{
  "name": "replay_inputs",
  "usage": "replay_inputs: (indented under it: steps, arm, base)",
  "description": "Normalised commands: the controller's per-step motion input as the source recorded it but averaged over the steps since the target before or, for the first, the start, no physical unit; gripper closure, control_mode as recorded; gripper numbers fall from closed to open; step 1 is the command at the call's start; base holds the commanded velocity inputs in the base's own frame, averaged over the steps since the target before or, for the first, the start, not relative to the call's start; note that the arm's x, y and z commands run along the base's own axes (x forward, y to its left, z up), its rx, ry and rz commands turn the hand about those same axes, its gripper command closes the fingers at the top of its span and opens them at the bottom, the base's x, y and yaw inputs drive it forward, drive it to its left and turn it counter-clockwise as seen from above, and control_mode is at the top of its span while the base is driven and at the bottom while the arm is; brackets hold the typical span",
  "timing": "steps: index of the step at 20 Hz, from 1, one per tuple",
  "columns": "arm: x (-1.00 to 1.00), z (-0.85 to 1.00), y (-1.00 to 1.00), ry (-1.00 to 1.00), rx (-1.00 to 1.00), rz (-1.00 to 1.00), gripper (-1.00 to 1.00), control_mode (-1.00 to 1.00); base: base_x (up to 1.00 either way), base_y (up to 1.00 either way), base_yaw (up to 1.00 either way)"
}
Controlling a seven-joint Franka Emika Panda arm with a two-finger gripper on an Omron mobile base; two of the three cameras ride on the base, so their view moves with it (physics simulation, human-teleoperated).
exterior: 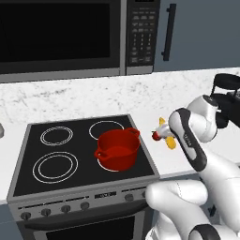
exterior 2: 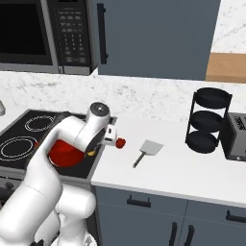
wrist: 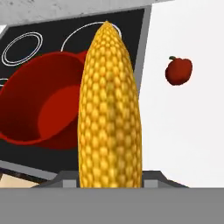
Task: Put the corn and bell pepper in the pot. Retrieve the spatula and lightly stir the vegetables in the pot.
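Observation:
The yellow corn [wrist: 109, 118] stands lengthwise between my fingertips [wrist: 65, 178], and my gripper [wrist: 110, 176] is shut on it. In the left base view the corn [exterior: 167, 136] hangs over the white counter just right of the stove, partly behind my arm. The red pot [exterior: 117, 149] sits on the stove's front right burner, open and with nothing in it [wrist: 39, 105]. A small red bell pepper [wrist: 178, 71] lies on the counter beside the stove [exterior 2: 120, 142]. Further right on the counter, the grey spatula [exterior 2: 148, 150] lies flat.
The black stovetop [exterior: 56, 154] has its other burners free. A microwave [exterior: 61, 33] hangs above the stove. A black three-tier rack [exterior 2: 207, 120] and a toaster [exterior 2: 236, 137] stand at the counter's right end.

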Motion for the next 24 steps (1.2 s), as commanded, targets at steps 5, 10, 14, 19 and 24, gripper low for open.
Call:
replay_inputs:
  steps: [5, 10, 14, 19, 24]
  arm:
    - [0.17, 0.6, 0.53, -0.09, 0.0, 0.22, 1.0, -1.0]
    - [0.58, 0.14, 0.75, 0.12, 0.0, 0.26, 1.0, -1.0]
    - [0.8, 0.0, 0.63, 0.14, 0.03, 0.18, 1.0, -1.0]
    - [0.45, -0.1, 0.4, 0.0, 0.03, 0.04, 1.0, -1.0]
    - [0.04, -0.68, 0.32, -0.07, 0.0, 0.0, 1.0, -1.0]
  base:
    - [0.0, 0.0, 0.0]
    - [0.0, 0.0, 0.0]
    - [0.0, 0.0, 0.0]
    - [0.0, 0.0, 0.0]
    - [0.0, 0.0, 0.0]
